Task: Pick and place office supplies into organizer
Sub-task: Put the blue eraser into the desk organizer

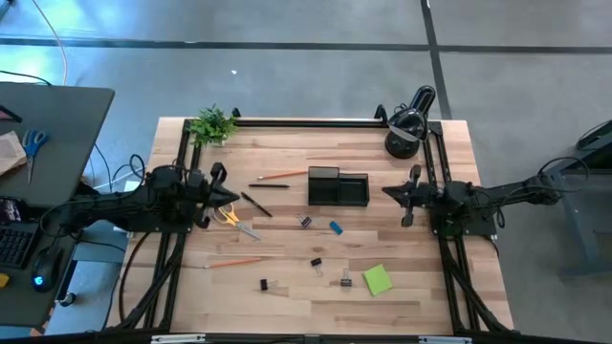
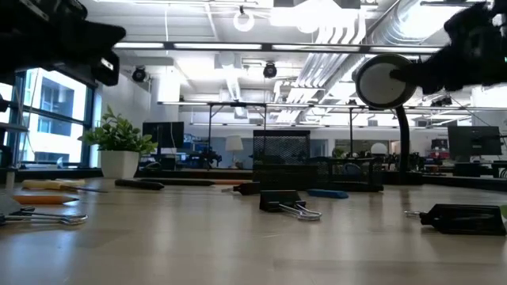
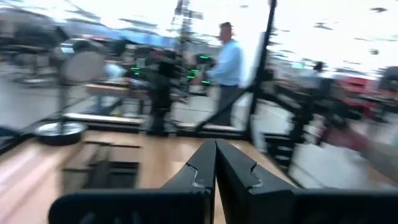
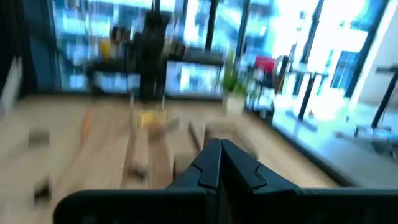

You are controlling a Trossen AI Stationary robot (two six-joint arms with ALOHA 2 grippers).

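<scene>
A wooden table holds scattered office supplies, and none sits in the black organizer (image 1: 338,185) yet. The organizer stands toward the far middle of the table, between the two arms, with a black desk lamp (image 1: 409,121) beyond it at the far right corner and a small green plant (image 1: 212,123) at the far left corner.

The left gripper (image 1: 218,198) hangs at the left side of the table with its fingers pressed together and nothing between them. Just beside it, toward the table's centre, lie the yellow-handled scissors (image 1: 232,220), their long axis running diagonally away from the gripper. A black pen (image 1: 255,204) lies near them on the same slant. An orange pencil (image 1: 280,176) rests farther back.

The right gripper (image 1: 411,194) waits at the right side, also clenched and empty, well apart from everything but the organizer.

The left arm is plainly nearer the scissors and pen, so the first pick likely falls to it. It would have to unclench first and line up across the scissors' slant.

Nearer the front lie a second orange pencil (image 1: 236,261), a blue block (image 1: 336,227), several binder clips (image 1: 316,262) and a lime-green sticky-note pad (image 1: 377,280).
</scene>
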